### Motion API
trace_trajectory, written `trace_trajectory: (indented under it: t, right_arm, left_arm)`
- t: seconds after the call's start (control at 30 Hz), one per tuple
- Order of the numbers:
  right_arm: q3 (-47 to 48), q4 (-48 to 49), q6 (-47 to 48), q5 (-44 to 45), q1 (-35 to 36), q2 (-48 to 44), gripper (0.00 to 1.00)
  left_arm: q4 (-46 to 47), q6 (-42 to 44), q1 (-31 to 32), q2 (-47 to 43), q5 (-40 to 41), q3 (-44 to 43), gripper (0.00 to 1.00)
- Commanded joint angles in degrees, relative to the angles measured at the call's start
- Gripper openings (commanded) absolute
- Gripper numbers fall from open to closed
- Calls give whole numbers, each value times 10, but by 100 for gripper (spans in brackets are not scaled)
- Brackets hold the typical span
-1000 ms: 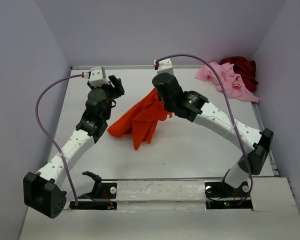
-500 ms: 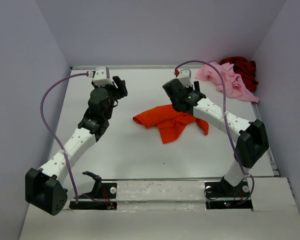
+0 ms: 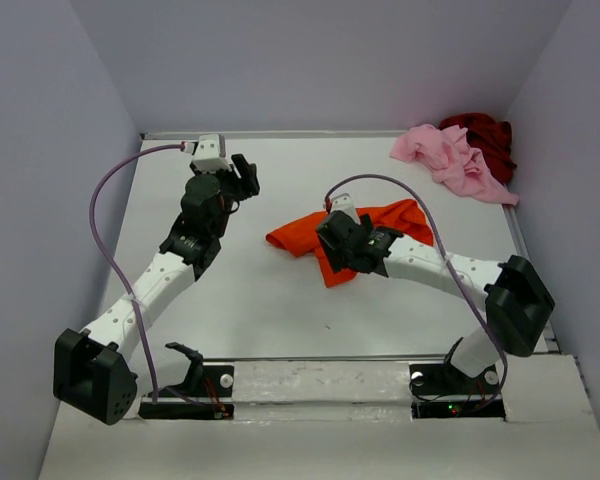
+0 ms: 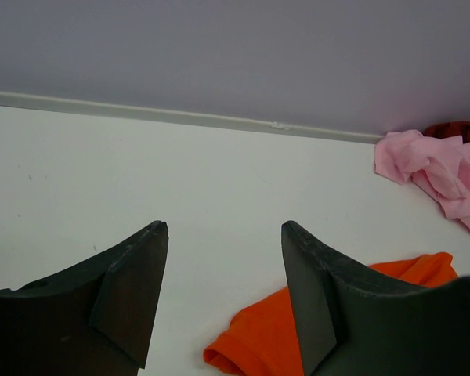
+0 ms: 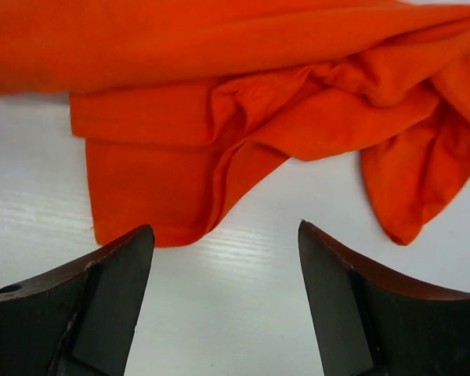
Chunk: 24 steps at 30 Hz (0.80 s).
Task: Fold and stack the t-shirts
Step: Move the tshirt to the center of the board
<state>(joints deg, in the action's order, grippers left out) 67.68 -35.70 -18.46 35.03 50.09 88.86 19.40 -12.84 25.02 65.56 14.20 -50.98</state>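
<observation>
Orange tee [image 3: 292,238] lies crumpled; pink tee [image 3: 450,160], dark red tee [image 3: 485,135] heaped beyond it; your R gripper [image 5: 223,227] at its near edge, L gripper [image 4: 223,227] left of it, both spread, empty; pinch opposite corners, pull flat b4 folding.

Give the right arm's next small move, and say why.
Probably lower the right hand onto the nearest edge of the crumpled bright orange cloth t-shirt and close on it: the hand hangs open and empty above the bunched shirt, which lies unfolded on the white table.
</observation>
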Motion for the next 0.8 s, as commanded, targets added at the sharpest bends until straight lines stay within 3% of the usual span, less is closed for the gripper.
trace_trajectory:
  t: [0.0, 0.2, 0.77]
  right_arm:
    - [-48, 76, -4, -78, 25, 17, 79]
    - [-73, 157, 0, -150, 32, 52, 79]
    - [-37, 181, -10, -174, 42, 141, 76]
  left_arm:
    - [18, -4, -3, -6, -12, -18, 70]
    - [18, -7, -2, -3, -15, -18, 70]
    - [20, -9, -3, -3, -20, -14, 70]
